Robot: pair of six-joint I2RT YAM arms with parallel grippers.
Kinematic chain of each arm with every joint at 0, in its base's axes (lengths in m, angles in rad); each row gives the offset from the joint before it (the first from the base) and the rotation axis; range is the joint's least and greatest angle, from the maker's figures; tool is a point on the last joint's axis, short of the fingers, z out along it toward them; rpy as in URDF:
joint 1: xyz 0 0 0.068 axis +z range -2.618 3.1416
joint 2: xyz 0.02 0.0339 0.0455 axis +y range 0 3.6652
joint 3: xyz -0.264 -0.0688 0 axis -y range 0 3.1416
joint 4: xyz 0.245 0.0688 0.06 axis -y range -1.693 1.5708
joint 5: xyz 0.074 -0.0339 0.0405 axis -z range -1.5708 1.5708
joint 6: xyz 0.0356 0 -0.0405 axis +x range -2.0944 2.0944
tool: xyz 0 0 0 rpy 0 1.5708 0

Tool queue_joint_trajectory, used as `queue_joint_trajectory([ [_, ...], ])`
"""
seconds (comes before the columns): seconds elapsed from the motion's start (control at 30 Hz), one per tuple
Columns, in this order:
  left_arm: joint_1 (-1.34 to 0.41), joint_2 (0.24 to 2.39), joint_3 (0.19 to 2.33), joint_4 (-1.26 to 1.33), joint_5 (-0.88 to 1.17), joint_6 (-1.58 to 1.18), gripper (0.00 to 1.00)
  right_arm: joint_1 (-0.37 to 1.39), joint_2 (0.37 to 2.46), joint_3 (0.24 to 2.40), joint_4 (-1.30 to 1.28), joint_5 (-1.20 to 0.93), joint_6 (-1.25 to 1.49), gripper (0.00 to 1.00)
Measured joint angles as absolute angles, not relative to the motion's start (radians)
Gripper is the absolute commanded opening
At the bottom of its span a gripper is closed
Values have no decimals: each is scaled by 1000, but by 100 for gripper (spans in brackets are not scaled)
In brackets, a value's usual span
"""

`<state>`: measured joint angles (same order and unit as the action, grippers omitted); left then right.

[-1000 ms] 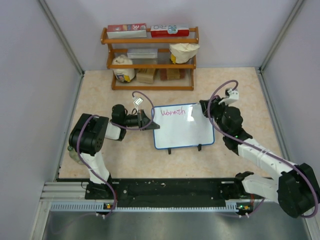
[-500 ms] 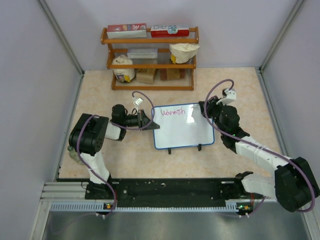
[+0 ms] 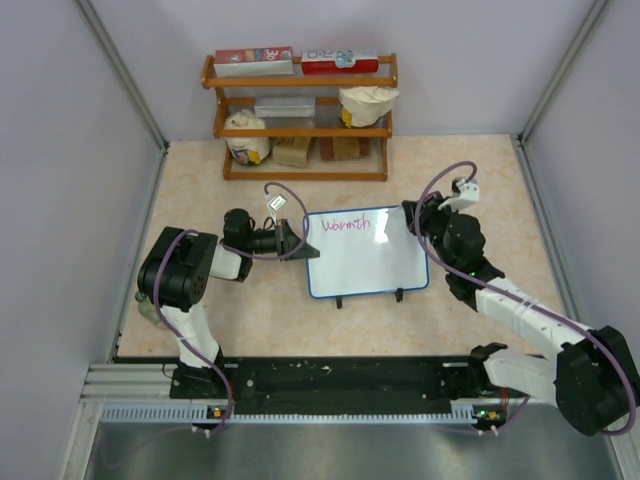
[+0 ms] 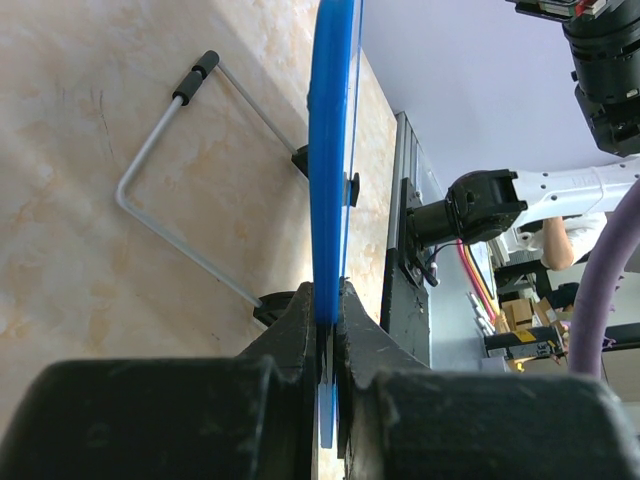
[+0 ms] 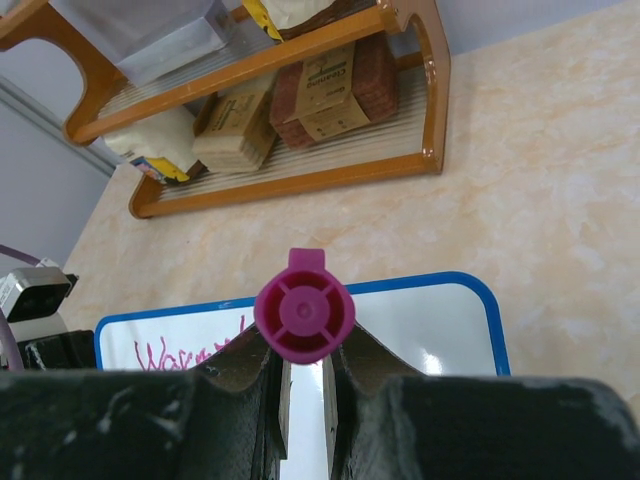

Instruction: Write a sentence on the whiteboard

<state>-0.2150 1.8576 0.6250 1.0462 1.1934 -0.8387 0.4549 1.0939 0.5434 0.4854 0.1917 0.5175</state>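
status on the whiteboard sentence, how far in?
Done: one pink word sits at the top left of the whiteboard. In hand: the left fingers are shut on the board's left edge, bracing it; the right fingers are shut on a magenta marker at the board's upper right edge. Left: the remaining words, since most of the white surface is blank.

The shelf [image 3: 300,115] closes the upper middle of the frame; the whiteboard [image 3: 365,265] stands in the centre. Open table [image 3: 500,170] remains at upper right, at upper left and below the board.
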Motion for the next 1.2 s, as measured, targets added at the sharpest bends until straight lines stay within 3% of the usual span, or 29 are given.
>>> queue_joint_trajectory([
  [1.2,-215,1858,625,1044,1193,-840,0,455,1073,451,532,189,527,0],
])
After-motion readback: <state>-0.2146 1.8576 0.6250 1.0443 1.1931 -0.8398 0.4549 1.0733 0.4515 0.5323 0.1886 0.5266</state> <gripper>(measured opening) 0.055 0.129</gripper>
